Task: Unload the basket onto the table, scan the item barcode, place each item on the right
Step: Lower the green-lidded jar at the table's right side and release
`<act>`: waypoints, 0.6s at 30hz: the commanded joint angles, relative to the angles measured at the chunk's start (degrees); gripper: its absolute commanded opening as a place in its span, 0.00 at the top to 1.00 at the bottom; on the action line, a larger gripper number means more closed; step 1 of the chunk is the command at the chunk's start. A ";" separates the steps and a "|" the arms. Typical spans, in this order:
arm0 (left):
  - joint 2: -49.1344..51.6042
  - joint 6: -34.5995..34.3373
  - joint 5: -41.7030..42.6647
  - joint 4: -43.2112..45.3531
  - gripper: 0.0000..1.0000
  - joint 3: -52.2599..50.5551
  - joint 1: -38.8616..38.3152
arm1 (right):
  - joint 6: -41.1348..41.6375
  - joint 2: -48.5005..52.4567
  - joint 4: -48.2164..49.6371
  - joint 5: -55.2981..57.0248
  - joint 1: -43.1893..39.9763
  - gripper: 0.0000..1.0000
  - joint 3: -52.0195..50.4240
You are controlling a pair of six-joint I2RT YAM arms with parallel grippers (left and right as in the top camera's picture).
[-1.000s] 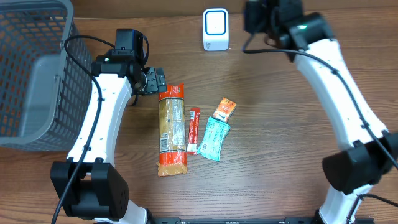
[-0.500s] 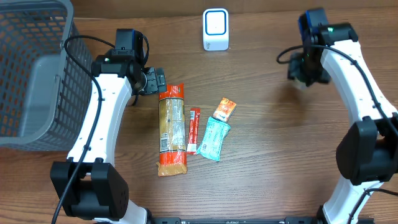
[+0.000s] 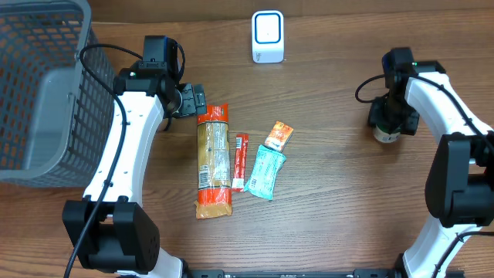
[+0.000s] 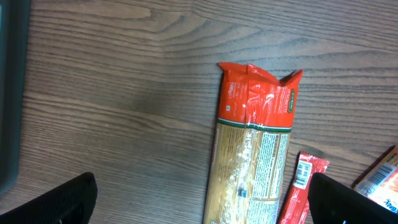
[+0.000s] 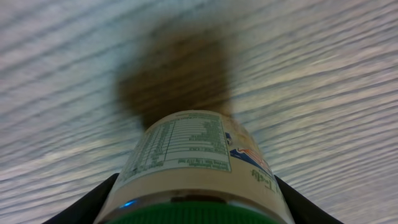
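The jar, with a green cap and a white printed label, sits at the right edge of the overhead view. It is gripped in the right pincer, whose fingers close on either side just below the cap. Whether its base touches the bench I cannot tell.

It looks rigid and round, so it should not deform under a squeeze. The glossy label is probably slick, though, and the jar could twist in a light grip. The band under the cap seems the safest place to hold it and leaves the label clear. The nutrition panel, part of a coloured picture and some green lettering show in the wrist view and no barcode is visible, so the jar may need turning.

The white scanner stands at the upper middle, well apart from the jar, with bare wood between them.

Four packets lie in the centre, below that path:
- a long pasta packet
- a red stick sachet
- an orange sachet
- a teal packet

The left pincer stands wide and empty by the pasta's top end. A mesh basket fills the upper left.
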 commanded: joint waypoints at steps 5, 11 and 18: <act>-0.70 0.26 -0.61 -0.02 0.00 0.87 -0.02 | 0.17 -0.92 -0.35 0.26 -0.24 0.00 -1.77; -0.70 0.26 -0.61 -0.02 0.00 0.87 -0.02 | 0.20 -6.43 -4.15 0.90 -0.61 0.00 2.84; -0.70 0.26 -0.61 -0.02 0.00 0.87 -0.02 | -0.31 -15.87 -6.36 -8.68 0.33 0.00 6.78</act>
